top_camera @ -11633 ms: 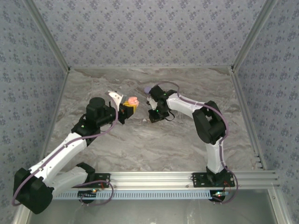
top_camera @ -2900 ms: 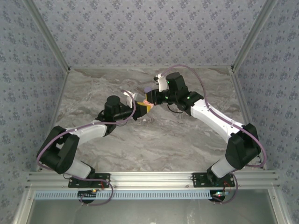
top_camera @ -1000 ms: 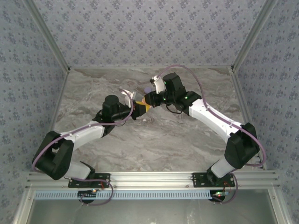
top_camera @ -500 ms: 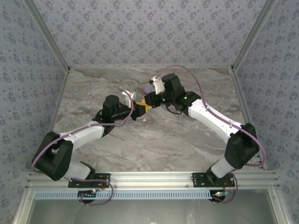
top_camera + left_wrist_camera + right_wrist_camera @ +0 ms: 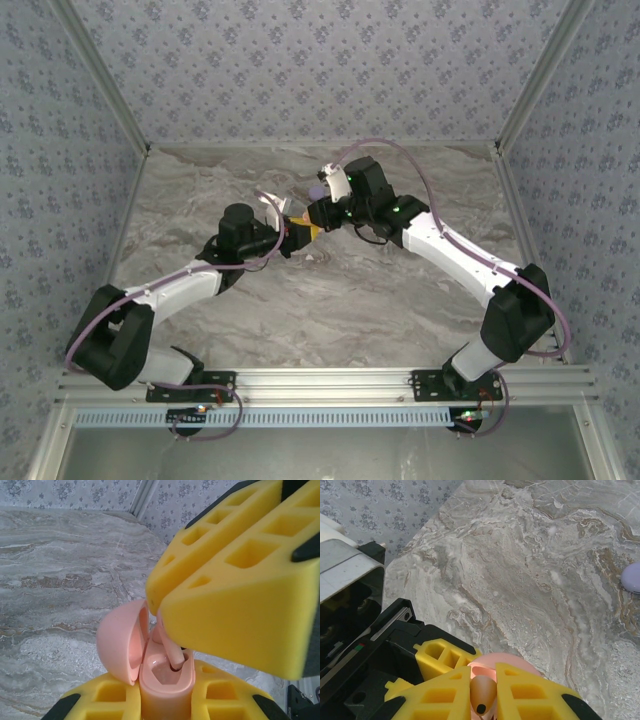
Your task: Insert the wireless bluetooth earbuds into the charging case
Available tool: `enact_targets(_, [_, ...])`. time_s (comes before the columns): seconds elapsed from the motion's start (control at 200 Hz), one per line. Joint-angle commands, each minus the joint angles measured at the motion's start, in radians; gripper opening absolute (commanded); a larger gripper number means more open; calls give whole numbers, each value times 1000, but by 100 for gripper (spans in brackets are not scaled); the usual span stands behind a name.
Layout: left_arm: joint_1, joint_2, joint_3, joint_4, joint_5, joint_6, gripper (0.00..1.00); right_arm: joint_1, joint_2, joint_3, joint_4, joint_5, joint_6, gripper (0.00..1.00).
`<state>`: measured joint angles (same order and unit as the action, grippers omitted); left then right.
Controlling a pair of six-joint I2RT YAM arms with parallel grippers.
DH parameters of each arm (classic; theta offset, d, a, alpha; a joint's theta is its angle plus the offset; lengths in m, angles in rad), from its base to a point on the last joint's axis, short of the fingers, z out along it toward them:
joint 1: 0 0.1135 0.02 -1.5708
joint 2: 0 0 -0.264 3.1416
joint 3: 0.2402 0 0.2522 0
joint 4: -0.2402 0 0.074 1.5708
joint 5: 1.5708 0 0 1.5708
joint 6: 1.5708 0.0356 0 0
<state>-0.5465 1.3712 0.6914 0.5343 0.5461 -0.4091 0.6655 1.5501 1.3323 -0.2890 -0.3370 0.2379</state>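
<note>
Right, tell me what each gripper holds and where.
Left gripper: open pink charging case, jaws on its base. Right gripper: pinkish earbud, jaws on its upper end.

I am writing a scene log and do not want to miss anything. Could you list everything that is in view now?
charging case: one, pink, lid open, held in the air
earbud: one, pinkish, tip inside the open case
lilac item: one, lying on the table, cut off by the picture edge; case or earbud, I cannot tell
table: one, grey marble pattern
walls: blue-grey, flowered, on three sides
left gripper: yellow pads, shut on the charging case
right gripper: yellow pads, shut on the earbud
</note>
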Motion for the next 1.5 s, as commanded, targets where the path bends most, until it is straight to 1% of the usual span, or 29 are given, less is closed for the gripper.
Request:
enact_targets(0.0, [0, -37, 28, 38, -31, 21, 8, 17, -4, 28, -68, -56, -14, 19])
enact_targets(0.11, [-1, -38, 23, 37, -40, 28, 8, 20, -5, 30, -71, -66, -11, 19])
enact_targets(0.385, [0, -53, 13, 35, -78, 36, 8, 20, -16, 31, -82, -32, -9, 19])
enact_targets(0.545, [-1, -55, 12, 48, -60, 39, 8, 21, -8, 38, -93, -36, -11, 20])
enact_targets(0.635, [-1, -55, 13, 50, -49, 43, 8, 21, -4, 42, -97, -41, -9, 23])
enact_targets(0.7, [-3, -55, 14, 50, -36, 50, 8, 21, -2, 45, -100, -34, -9, 29])
enact_targets(0.85, [-6, -57, 21, 23, -23, 69, 8, 21, 0, 60, -103, -42, -7, 37])
enact_targets(1.084, [-6, -57, 21, 15, -24, 78, 8, 18, -2, 77, -107, -49, 0, 43])
enact_targets(1.309, [-7, -55, 19, 10, -29, 87, 8, 13, -23, 80, -106, -29, 7, 50])
enact_targets(1.494, [-7, -59, 11, 20, -30, 112, 8, -2, -52, 73, -107, -18, 14, 50])
